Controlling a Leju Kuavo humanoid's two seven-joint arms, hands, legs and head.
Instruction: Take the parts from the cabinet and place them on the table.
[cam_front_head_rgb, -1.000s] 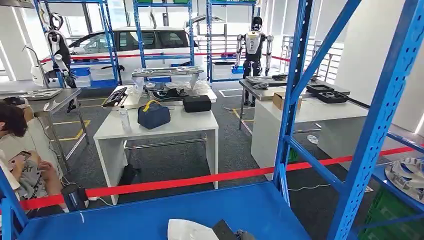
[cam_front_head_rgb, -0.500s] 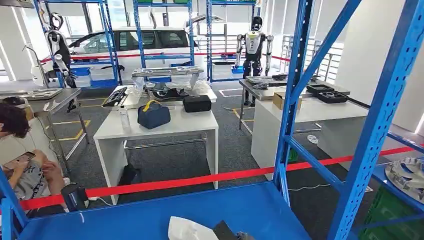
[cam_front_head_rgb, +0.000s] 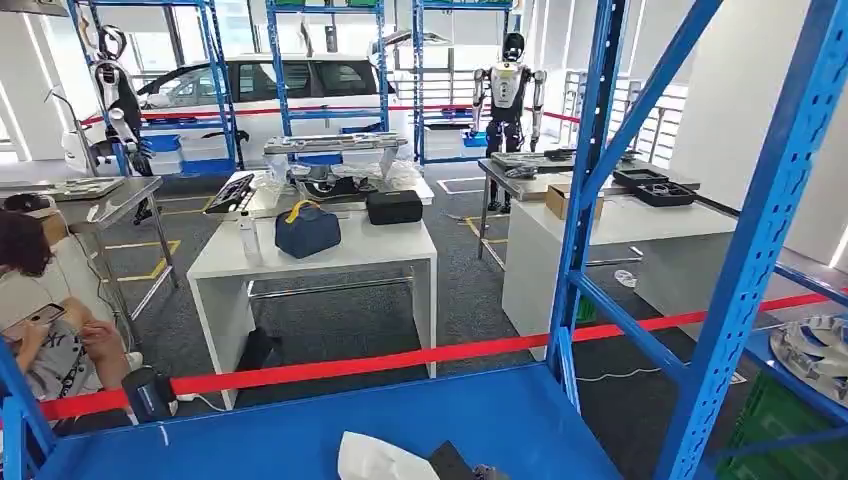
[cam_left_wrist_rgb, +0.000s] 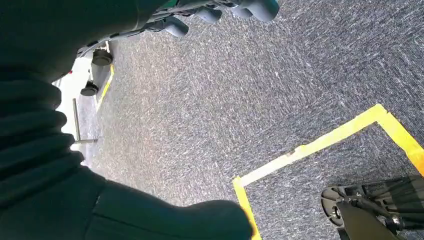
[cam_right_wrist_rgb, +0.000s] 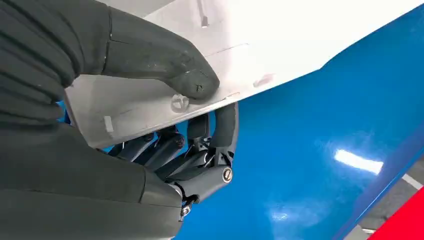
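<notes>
Blue steel cabinet (cam_front_head_rgb: 600, 200) fills the right and foreground of the head view: perforated uprights, diagonal braces, a flat blue shelf (cam_front_head_rgb: 300, 430) across the bottom edge.

Beyond the shelf, grey carpet floor (cam_front_head_rgb: 470, 290) with yellow tape marks. Red barrier tape (cam_front_head_rgb: 330, 368) runs across just past the shelf's far edge.

White car (cam_front_head_rgb: 270, 85) parked at the back, behind more blue racks. Another humanoid robot (cam_front_head_rgb: 507, 85) stands upright near it.

White bench (cam_front_head_rgb: 320, 255) in mid-room, well apart from the cabinet. On it: a dark blue bag (cam_front_head_rgb: 306, 230) with yellow handle, and a black case (cam_front_head_rgb: 394, 207) just beside the bag. A second white bench (cam_front_head_rgb: 620, 225) to the right, partly hidden by the cabinet upright.

Person (cam_front_head_rgb: 40, 300) seated at far left, holding a phone.

White part (cam_front_head_rgb: 378, 460), a flat panel, lies at the shelf's near edge, low in the head view. In the right wrist view the same part (cam_right_wrist_rgb: 240, 55) sits above the blue shelf surface, tilted.

Right hand (cam_right_wrist_rgb: 200, 130) is clamped on the part: thumb pressed on the upper face near the edge, dark fingers (cam_right_wrist_rgb: 225, 130) curled under it.

Left hand (cam_left_wrist_rgb: 220, 10) hangs over the carpet; fingers apart, nothing in them.
</notes>
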